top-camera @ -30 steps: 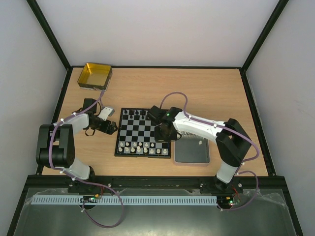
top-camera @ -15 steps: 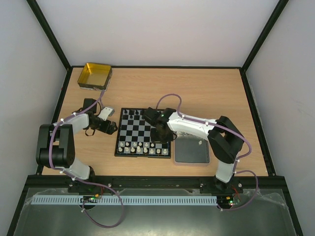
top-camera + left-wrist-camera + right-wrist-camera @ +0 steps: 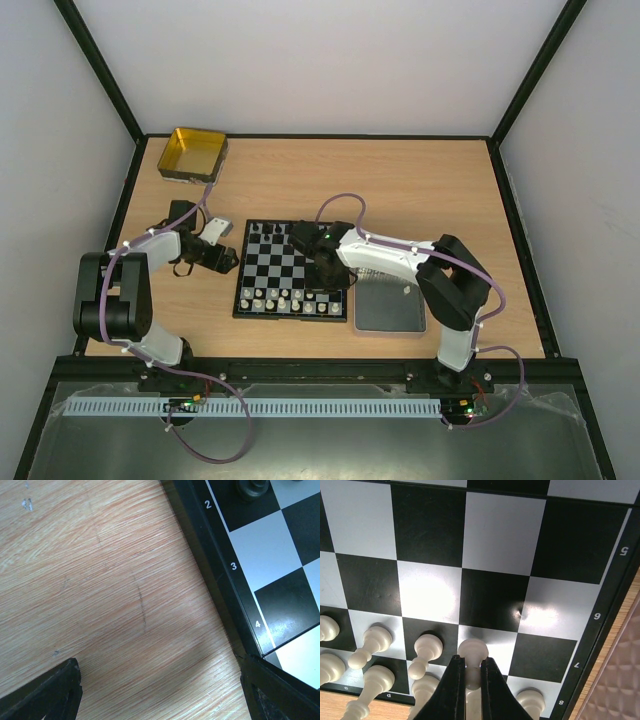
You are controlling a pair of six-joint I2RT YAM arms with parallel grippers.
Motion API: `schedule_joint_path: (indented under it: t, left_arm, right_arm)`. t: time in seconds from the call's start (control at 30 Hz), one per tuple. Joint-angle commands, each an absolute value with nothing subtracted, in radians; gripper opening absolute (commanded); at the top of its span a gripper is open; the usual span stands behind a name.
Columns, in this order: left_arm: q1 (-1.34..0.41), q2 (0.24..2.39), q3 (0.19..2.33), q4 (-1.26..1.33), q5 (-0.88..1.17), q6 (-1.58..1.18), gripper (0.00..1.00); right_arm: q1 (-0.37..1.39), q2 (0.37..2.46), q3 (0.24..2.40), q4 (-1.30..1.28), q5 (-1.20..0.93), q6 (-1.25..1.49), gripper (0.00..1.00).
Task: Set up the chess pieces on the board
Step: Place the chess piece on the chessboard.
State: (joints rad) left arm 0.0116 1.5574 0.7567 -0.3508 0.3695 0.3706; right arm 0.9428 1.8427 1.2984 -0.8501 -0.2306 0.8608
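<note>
- The worktop (image 3: 400,190) is carrying the board (image 3: 285,268), which is lying between my two arms.
- The grey tray (image 3: 390,308) is sitting just right of the board and the yellow tin (image 3: 193,152) is sitting well apart; neither is getting in the way.
- My left fingers (image 3: 280,692) are standing apart, hovering beside the board's left rim.
- My right fingers (image 3: 455,680) are clamping a white pawn (image 3: 472,652) low over the near rows.
- The neighbouring pawns (image 3: 427,650) are crowding it, so I'm worrying that letting go tilted could topple them.
</note>
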Motion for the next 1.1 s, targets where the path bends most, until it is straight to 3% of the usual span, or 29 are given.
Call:
schedule_joint_path:
  t: [0.0,0.67,0.83,1.07]
  left_arm:
    - [0.017,1.568,0.756,-0.397,0.386,0.376,0.87]
    - [0.020,1.563,0.753,-0.395,0.388,0.376,0.87]
    - [0.021,1.565,0.755,-0.397,0.389,0.376,0.87]
    - [0.021,1.566,0.755,-0.397,0.389,0.376,0.87]
  right_arm:
    - [0.949,1.853,1.285,-0.857,-0.222,0.861,0.02]
    - [0.949,1.837,1.271,-0.847,-0.246,0.866,0.03]
    - [0.949,1.839,1.274,-0.848,-0.259,0.864,0.11]
    - [0.950,1.835,1.274,-0.847,-0.259,0.865,0.11]
